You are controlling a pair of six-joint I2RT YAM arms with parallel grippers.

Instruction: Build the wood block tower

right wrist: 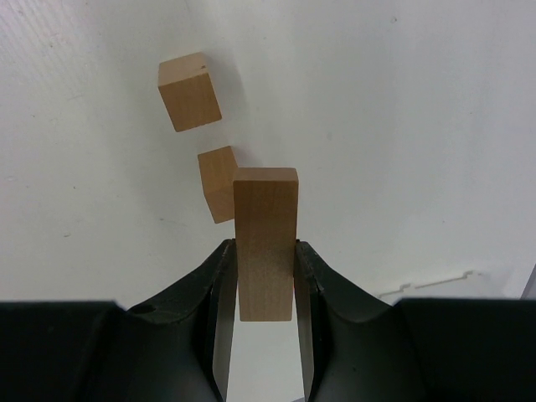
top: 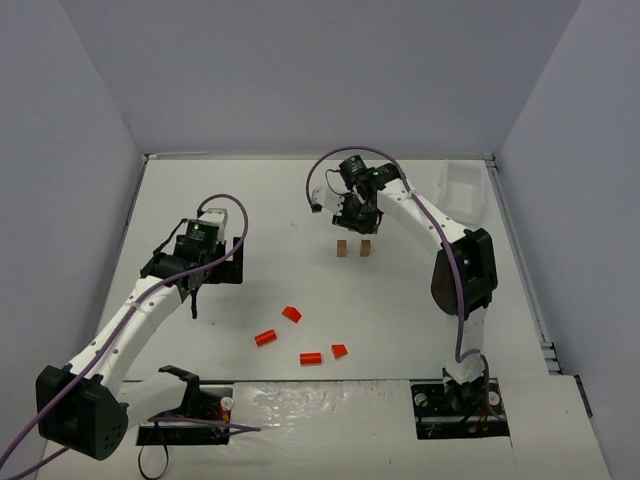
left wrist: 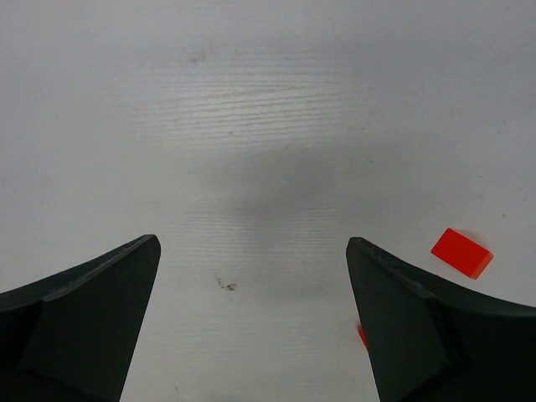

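- Right wrist: the right gripper (right wrist: 264, 251) fills the bottom edge. Its jaws are pinched on the two long faces of a tan plank (right wrist: 265, 205), taken near its middle, so the plank juts out both ways.
- Past the plank stand two tan posts (right wrist: 190, 90), apart from each other. The nearer one is partly hidden by the plank's tip, and I cannot tell if they touch.
- Handling, as I judge it: the plank is light, stiff, smooth wood. It will not crush, but it may swivel in the grip. The posts look easy to topple, so the plank wants a soft, level landing.
- Top view: the right gripper hangs close over the posts at mid-table. Four red pieces (top: 291, 314) lie scattered nearer the arm bases, well apart from the posts.
- The red pieces look light too. The round ones may roll and are best pinched across their flat ends.
- Top view: the left gripper (top: 195, 290) hovers to the left of the red pieces.
- Left wrist: its jaws gape wide over bare table (left wrist: 251, 100), holding and touching nothing. A red wedge (left wrist: 461, 252) lies just outside the right-hand jaw.
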